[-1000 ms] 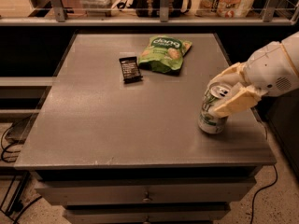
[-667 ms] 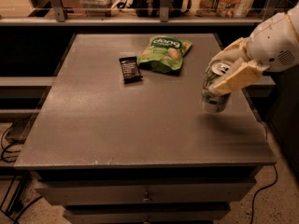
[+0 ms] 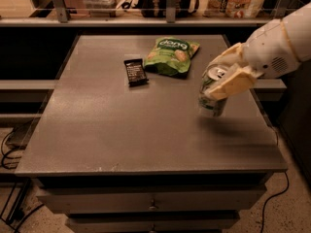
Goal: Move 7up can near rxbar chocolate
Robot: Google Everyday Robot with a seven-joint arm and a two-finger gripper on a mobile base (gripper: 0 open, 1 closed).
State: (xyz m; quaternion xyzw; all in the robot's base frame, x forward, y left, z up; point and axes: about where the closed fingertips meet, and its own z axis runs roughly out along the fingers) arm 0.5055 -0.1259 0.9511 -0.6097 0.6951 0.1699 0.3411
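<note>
A black-wrapped rxbar chocolate (image 3: pixel 135 72) lies flat on the grey counter (image 3: pixel 121 130), just left of a green snack bag (image 3: pixel 172 56) and close to it without touching. The bar's near end reaches slightly further forward than the bag's front edge. The bag lies flat, its printed face up.

To the right of the bag and forward of it, well apart from the bar, the 7up can (image 3: pixel 211 106) is held in the robot's tool (image 3: pixel 214 81). The two pale fingers are clamped on the can's upper half, one across its front and one behind, near the silver top. The can leans a little, its top tipped to the right, away from the bag. A dark shadow falls on the counter to its lower right. Its base is clear of the surface. The white arm (image 3: pixel 277 47) reaches in from the right edge, further from the bag than the can is.
</note>
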